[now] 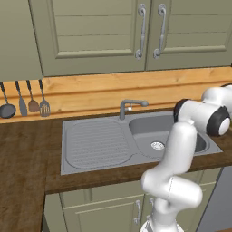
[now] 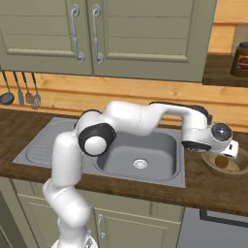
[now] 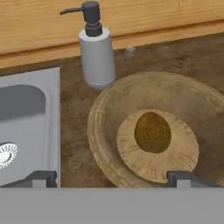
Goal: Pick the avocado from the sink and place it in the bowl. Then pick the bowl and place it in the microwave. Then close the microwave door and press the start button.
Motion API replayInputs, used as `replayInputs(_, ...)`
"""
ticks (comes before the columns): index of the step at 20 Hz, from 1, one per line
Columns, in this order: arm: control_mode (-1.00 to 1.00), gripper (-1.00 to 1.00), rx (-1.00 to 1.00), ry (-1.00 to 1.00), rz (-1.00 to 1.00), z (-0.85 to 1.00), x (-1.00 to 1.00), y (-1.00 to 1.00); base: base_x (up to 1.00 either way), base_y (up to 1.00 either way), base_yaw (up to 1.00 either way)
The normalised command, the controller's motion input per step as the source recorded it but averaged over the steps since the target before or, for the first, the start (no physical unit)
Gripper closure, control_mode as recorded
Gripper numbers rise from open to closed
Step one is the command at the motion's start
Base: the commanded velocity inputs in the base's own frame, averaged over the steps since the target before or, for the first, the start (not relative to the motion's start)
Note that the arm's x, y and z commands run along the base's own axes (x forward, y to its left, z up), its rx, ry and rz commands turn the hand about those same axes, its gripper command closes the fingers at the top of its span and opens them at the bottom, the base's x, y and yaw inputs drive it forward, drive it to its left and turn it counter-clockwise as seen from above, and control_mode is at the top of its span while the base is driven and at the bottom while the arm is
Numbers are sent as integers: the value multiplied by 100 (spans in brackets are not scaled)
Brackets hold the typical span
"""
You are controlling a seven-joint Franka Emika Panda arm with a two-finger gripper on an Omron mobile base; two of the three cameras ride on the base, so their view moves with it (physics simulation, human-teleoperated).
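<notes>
The dark brown avocado (image 3: 152,132) lies in the middle of the wooden bowl (image 3: 105,113), which stands on the counter right of the sink (image 3: 30,131). My gripper (image 3: 113,178) hovers just above the bowl, open, its two dark fingertips (image 3: 41,177) spread wide with nothing between them. From the right base view, the hand reaches past the sink (image 2: 63,140) and the gripper (image 2: 230,151) hangs over the bowl (image 2: 238,168), where the avocado (image 2: 222,162) shows as a dark spot. The sink basin (image 1: 149,129) is bare. The microwave and its door are out of view.
A grey soap dispenser (image 3: 96,52) stands close behind the bowl, against the wooden backsplash. The faucet (image 1: 129,106) rises behind the basin, and the drain (image 2: 140,163) sits in its floor. Utensils (image 1: 25,102) hang at far left. A jar (image 2: 240,59) sits on a shelf upper right.
</notes>
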Motion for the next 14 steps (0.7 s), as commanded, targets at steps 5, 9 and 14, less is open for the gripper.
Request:
replayInputs(5,-100,-100,-24,29,8,48,0,42,0,0,0)
replayInputs(9,-100,-100,-21,33,0,12,17,39,0,0,0)
replayInputs(14,-100,-100,-4,18,5,-5,42,3,0,0,0)
